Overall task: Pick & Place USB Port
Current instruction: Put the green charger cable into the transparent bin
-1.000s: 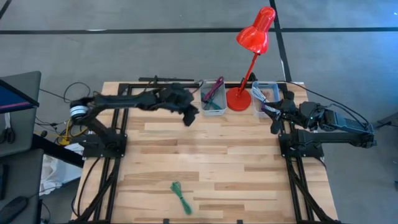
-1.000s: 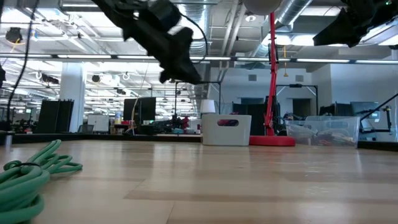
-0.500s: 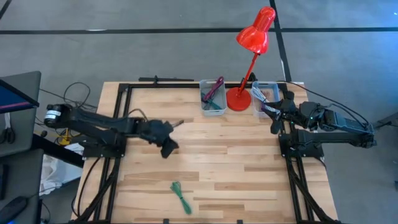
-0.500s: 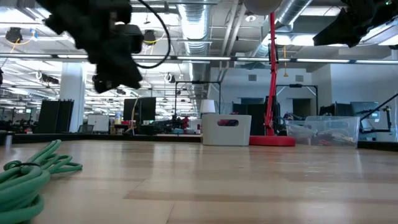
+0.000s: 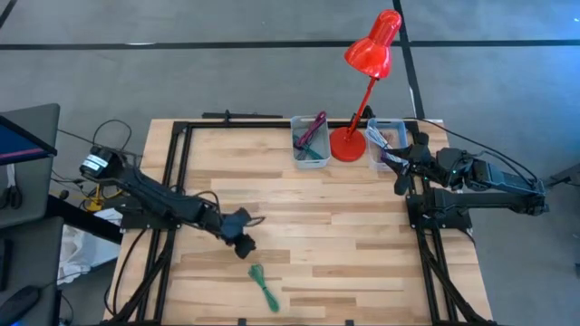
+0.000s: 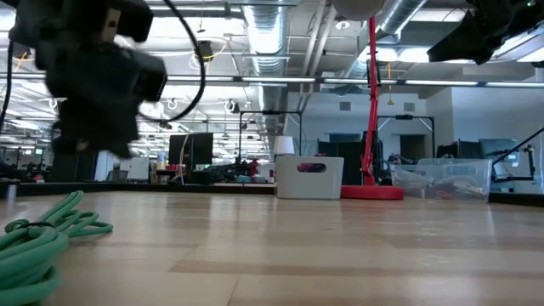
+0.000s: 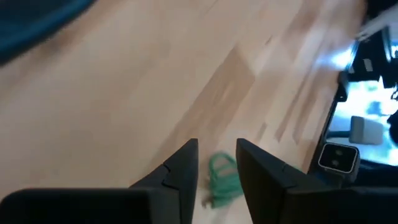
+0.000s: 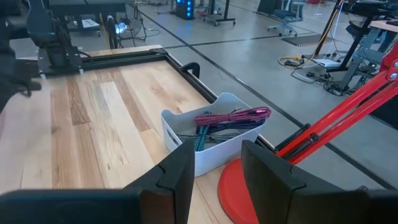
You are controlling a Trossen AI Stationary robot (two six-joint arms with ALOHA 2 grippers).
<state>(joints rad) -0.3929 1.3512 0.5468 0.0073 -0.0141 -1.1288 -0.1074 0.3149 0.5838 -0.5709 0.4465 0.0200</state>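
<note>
A coiled green cable lies flat on the wooden table near its near edge; it also shows in the low view and in the left wrist view. My left gripper is open and hovers above the table, just on the far-left side of the cable, touching nothing. In its wrist view the fingers frame the cable ahead. My right gripper is open and waits at the table's far right, beside the clear bin.
A white bin with purple and teal cables stands at the far edge, also seen in the right wrist view. A red desk lamp stands between it and the clear bin. Bare wood lies around the green cable.
My left gripper has swept from beside the white bin at the far edge toward the near edge and leftward, dropping lower, and now hangs close to the green cable. The cable has stayed where it was.
</note>
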